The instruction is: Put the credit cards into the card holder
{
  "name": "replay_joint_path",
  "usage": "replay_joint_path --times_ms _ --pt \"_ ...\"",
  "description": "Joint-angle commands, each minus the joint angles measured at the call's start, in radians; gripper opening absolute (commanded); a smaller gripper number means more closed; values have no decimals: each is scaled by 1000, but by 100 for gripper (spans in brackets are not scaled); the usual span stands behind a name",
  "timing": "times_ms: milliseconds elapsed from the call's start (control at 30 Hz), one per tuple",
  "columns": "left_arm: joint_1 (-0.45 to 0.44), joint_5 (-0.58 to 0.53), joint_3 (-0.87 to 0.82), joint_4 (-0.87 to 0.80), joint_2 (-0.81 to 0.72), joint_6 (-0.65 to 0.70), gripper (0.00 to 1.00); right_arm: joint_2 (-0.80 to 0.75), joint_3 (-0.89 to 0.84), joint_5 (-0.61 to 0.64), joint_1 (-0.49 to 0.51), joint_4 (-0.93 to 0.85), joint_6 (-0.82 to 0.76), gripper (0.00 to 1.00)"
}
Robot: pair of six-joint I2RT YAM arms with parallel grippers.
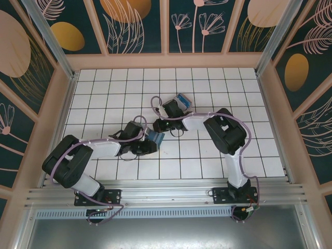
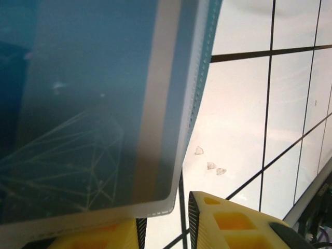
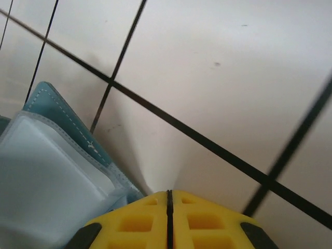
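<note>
The card holder (image 1: 182, 99) lies open on the tiles, teal with a stitched edge and a lighter blue inside (image 3: 46, 176). My right gripper (image 1: 175, 106) (image 3: 168, 193) is shut with nothing between its fingers. Its tip is down on the tile right beside the holder's edge. A blue credit card (image 1: 157, 138) with pale line art and a grey stripe (image 2: 104, 104) sits close in the left wrist view. It lies across my left fingertip. My left gripper (image 1: 149, 143) (image 2: 165, 220) has its jaws apart, with bare tile showing in the gap.
The white tiled floor (image 1: 218, 93) is boxed in by peach-framed walls on three sides. A metal rail (image 1: 166, 194) runs along the near edge by the arm bases. Three small clear crumbs (image 2: 210, 165) lie on a tile.
</note>
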Motion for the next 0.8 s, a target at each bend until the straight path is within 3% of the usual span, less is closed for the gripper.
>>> replay_joint_path --times_ms 0,167,367,767 --pt "-10 2 22 58 11 -45 31 29 55 -91 7 -142 -131 13" --pt "-16 5 47 86 -9 -72 32 -27 50 -119 -48 -154 -137 16" --pt "-17 -55 113 -48 -93 -32 38 -127 72 -84 -76 -149 -104 20" --pt "-14 -142 200 -191 -154 16 40 -149 75 -59 -85 -141 -105 23"
